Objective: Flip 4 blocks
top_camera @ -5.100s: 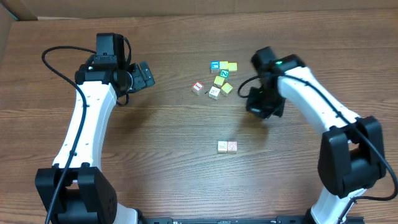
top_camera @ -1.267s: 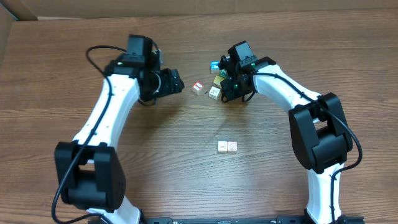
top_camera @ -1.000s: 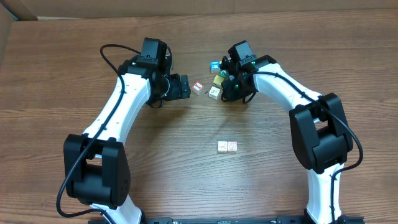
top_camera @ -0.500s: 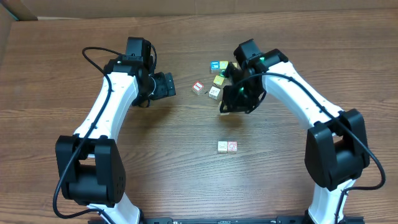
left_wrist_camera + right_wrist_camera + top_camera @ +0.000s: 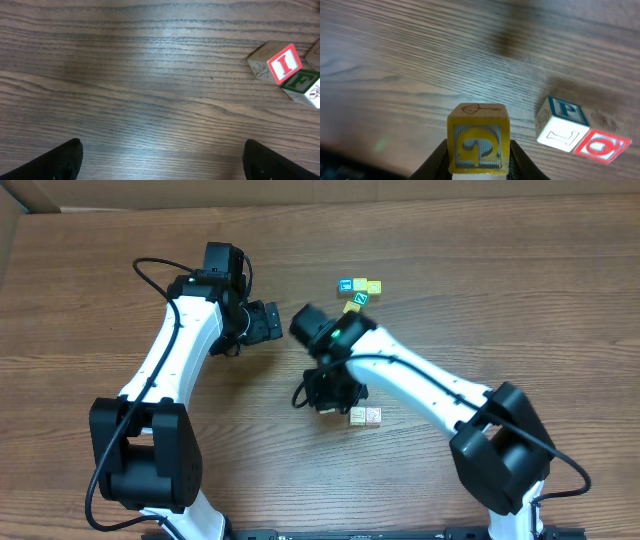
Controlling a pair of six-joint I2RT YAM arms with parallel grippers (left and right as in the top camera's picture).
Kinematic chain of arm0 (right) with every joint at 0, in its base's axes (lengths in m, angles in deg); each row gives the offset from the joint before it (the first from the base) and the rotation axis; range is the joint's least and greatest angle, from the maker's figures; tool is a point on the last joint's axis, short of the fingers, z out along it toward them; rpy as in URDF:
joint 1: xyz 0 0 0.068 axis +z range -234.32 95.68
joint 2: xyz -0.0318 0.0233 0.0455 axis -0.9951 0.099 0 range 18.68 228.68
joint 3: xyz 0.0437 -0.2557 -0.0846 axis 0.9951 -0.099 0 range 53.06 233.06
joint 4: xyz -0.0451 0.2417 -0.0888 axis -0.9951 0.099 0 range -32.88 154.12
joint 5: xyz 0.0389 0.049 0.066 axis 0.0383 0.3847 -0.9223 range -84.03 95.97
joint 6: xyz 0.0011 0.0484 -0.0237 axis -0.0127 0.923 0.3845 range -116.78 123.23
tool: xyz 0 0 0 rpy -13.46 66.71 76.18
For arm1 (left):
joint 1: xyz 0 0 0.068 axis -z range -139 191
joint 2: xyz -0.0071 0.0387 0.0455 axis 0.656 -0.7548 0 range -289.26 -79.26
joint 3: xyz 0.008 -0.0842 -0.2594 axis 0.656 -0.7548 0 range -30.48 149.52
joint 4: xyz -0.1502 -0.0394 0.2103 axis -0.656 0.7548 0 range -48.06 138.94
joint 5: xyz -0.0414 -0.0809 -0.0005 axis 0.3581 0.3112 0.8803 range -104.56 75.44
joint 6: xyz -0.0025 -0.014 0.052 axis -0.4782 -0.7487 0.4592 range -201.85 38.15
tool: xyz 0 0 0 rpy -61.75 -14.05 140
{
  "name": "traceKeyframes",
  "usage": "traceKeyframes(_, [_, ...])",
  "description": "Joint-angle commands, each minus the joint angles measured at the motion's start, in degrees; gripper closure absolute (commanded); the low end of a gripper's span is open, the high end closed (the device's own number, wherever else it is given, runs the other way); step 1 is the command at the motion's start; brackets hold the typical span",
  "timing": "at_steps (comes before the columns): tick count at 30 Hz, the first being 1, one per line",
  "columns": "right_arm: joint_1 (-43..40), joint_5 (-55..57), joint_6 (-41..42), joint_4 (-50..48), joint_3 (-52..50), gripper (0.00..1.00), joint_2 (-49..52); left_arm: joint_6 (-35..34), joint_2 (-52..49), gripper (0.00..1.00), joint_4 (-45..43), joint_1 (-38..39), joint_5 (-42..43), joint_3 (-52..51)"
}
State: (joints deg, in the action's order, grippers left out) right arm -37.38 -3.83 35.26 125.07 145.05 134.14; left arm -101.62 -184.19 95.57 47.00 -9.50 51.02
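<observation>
Pinching a yellow block (image 5: 478, 142) in the right gripper (image 5: 328, 393), over the table (image 5: 395, 60), near two blocks (image 5: 570, 130) lying side by side. Holding the left gripper (image 5: 162, 160) wide open and empty. Risking a knock against that pair on set-down, or landing same face up.

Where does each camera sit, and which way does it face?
Overhead: above the table, looking straight down; left arm and right arm show.
Left wrist: low over the table, facing down, a red block at upper right; open left gripper's tips at bottom corners.
Right wrist: looks down past the right gripper, shut on a yellow block.
Shared: overhead and right wrist both show the block pair.
</observation>
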Motion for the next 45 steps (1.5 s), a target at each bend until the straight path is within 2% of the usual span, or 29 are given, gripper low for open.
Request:
traceKeyframes(1, [2.78, 8.87, 8.83, -0.42, -2.75, 0.82, -1.11, -0.52, -0.46, 0.05, 0.22, 0.39, -1.16, 1.16])
traceKeyframes(4, [4.2, 11.26, 11.76, -1.86, -4.61, 0.82, -1.11, -0.55, -0.46, 0.05, 0.17, 0.39, -1.16, 1.16])
traceKeyframes(12, [4.44, 11.67, 11.85, -8.46, -8.79, 0.85, -1.03, -0.55, -0.46, 0.04, 0.35, 0.39, -1.03, 1.16])
traceKeyframes(13, [4.44, 11.58, 11.34, -9.11, -8.79, 0.83, -1.03, -0.55, -0.46, 0.04, 0.35, 0.39, -1.03, 1.16])
traceKeyframes(16, [4.31, 11.43, 10.99, -9.55, -8.13, 0.65, -1.03, -0.55, -0.46, 0.04, 0.37, 0.39, -1.03, 1.16])
traceKeyframes(19, [3.89, 10.29, 8.39, -9.22, -6.78, 0.55, -1.05, -0.55, -0.46, 0.04, 0.39, 0.39, -1.05, 1.16])
traceKeyframes(24, [3.45, 10.14, 8.02, -6.32, -4.09, 0.51, -1.05, -0.57, -0.46, 0.04, 0.63, 0.39, -1.03, 1.16])
traceKeyframes(27, [3.1, 10.14, 4.92, -5.33, -1.57, 0.51, -1.4, -0.57, -0.46, 0.13, 1.66, 0.46, -1.01, 1.16])
traceKeyframes(28, [2.25, 10.1, 3.74, -4.02, 0.55, 0.52, -1.81, -0.57, -0.57, 0.28, 2.47, 0.59, -0.96, 1.16])
traceKeyframes(30, [-0.15, 9.6, 2.73, -0.92, 4.11, 0.55, -2.8, -0.59, -0.79, 0.78, 4.04, 1.25, -0.87, 1.09])
traceKeyframes(31, [-1.88, 9.27, 1.88, 0.63, 5.81, 0.56, -3.34, -0.59, -1.01, 0.95, 4.66, 1.73, -0.52, 0.94])
traceKeyframes(34, [-7.74, 9.31, 0.42, 3.96, 8.98, 0.55, -4.61, -0.57, -1.7, 0.96, 6.16, 4.04, 0.96, 0.24])
traceKeyframes(36, [-12.94, 9.27, -0.04, 4.98, 9.35, 0.42, -5.18, -0.57, -2.6, 0.96, 6.43, 6.38, 1.05, -0.59])
traceKeyframes(40, [-23.1, 8.61, -2.8, 7.43, 9.18, 0.3, -5.14, -1.73, -4.85, 0.96, 6.1, 11.04, 2.23, -2.73])
traceKeyframes(44, [-32.28, 8.68, -4.5, 9.35, 8.83, 0.0, -5.14, -2.12, -7.85, 0.96, 5.81, 15.21, 5.6, -3.34])
traceKeyframes(45, [-34.01, 8.68, -4.48, 9.33, 8.74, 0.0, -5.14, -2.16, -8.35, 0.96, 5.57, 15.96, 5.97, -3.34])
